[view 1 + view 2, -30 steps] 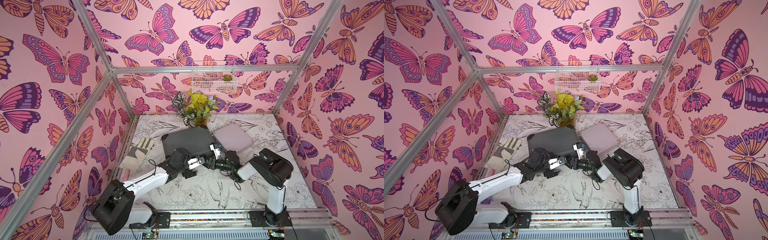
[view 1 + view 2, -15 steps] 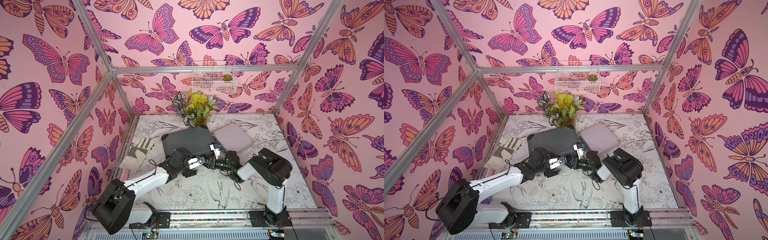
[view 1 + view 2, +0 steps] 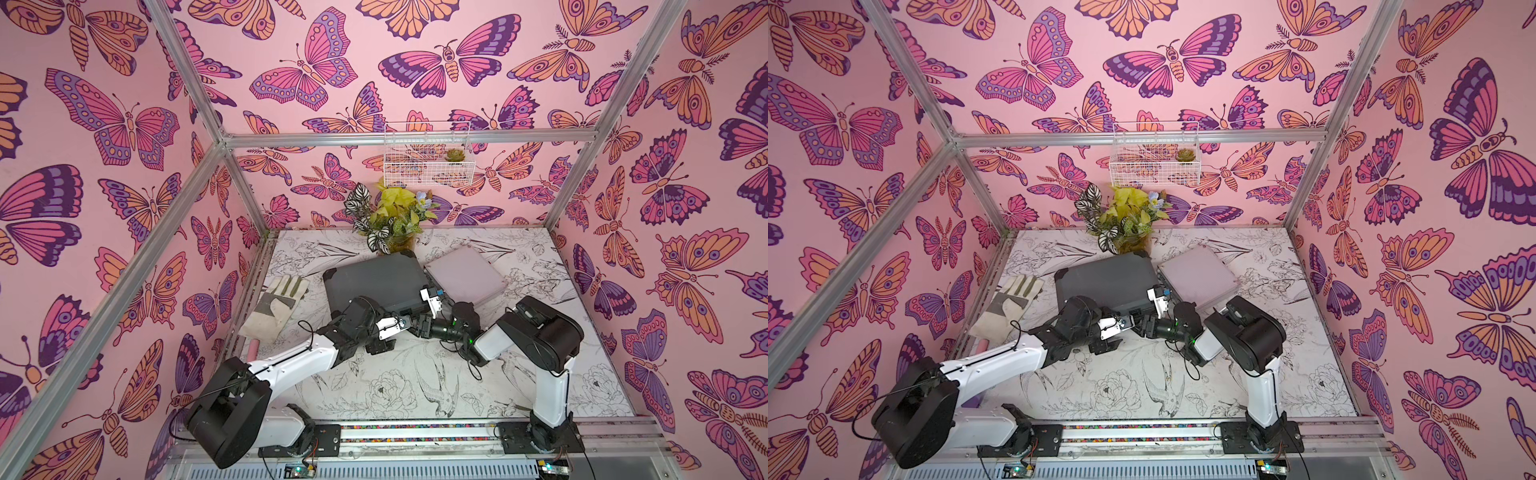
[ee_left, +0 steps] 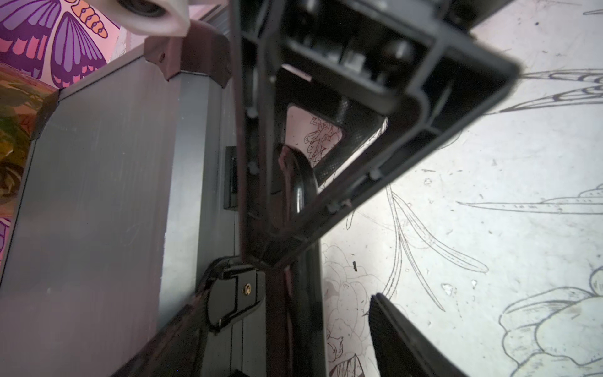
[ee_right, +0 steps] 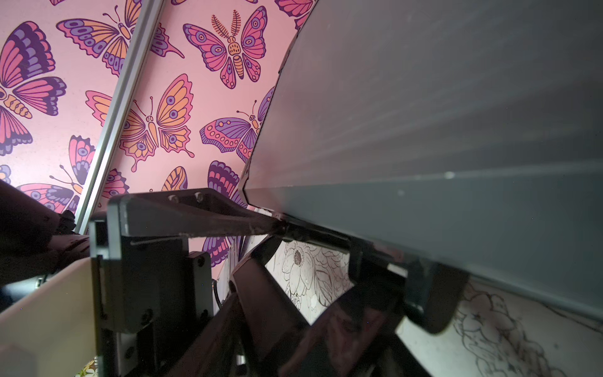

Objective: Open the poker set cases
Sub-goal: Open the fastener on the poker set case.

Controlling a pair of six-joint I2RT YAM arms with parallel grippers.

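Straddling the lower edge of the dark grey case, our left gripper gapes empty. Of the right gripper we cannot tell. Open table lies below.

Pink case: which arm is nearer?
Right. The right arm passes beside the near corner of the pink case; the left arm is at the front of the grey case, farther off.

Looked like a robot lab cell, not a home: boxed in by an aluminium frame with butterfly-print walls, fitted with two arms bolted to a rail at the near edge of a printed table, dressed with a plant and wire basket at the far wall.
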